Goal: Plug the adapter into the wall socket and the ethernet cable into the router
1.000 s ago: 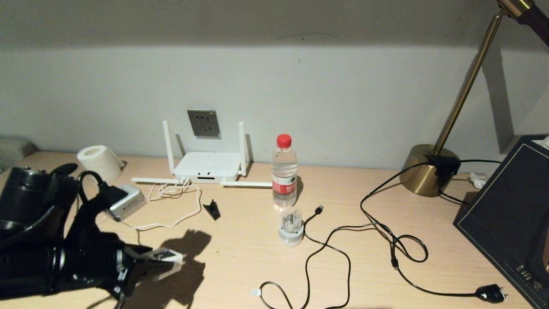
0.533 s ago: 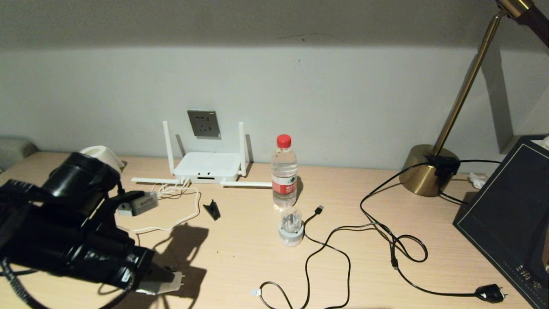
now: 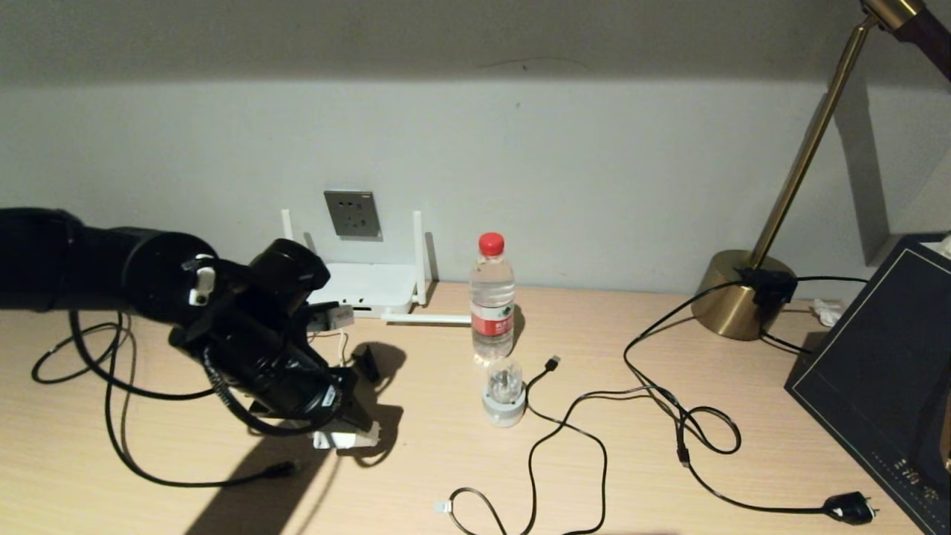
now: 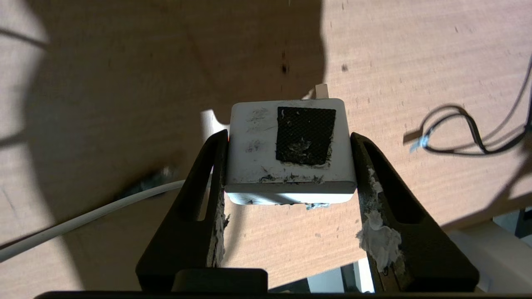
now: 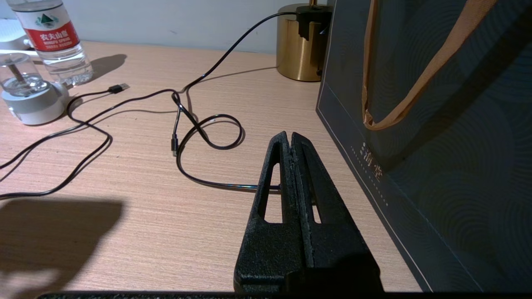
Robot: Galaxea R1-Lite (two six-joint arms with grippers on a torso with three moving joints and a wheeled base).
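My left gripper (image 3: 343, 429) (image 4: 289, 136) is shut on the adapter (image 3: 349, 438) (image 4: 255, 145), a white cube with a black patch, held just above the table in front of the router. Its thin white cord (image 4: 83, 216) trails back. The white router (image 3: 368, 288) stands against the wall, partly behind my left arm. Above it the grey wall socket (image 3: 352, 214) is unoccupied. The black ethernet cable (image 3: 531, 464) lies looped at the front, its clear tip (image 3: 443, 507) free on the table. My right gripper (image 5: 289, 135) rests shut and empty beside a dark bag.
A water bottle (image 3: 492, 297) and a round white-and-clear gadget (image 3: 504, 394) stand right of the router. A small black clip (image 3: 366, 365), a USB-tipped cable (image 3: 553, 362), a mains plug (image 3: 847, 507), a brass lamp (image 3: 739, 297) and the dark bag (image 3: 884, 371) lie around. Black cable loops (image 3: 111, 386) lie left.
My left arm has swung from the table's left edge toward the middle, carrying the adapter to in front of the router. It now hides the paper roll. The right gripper is unchanged.
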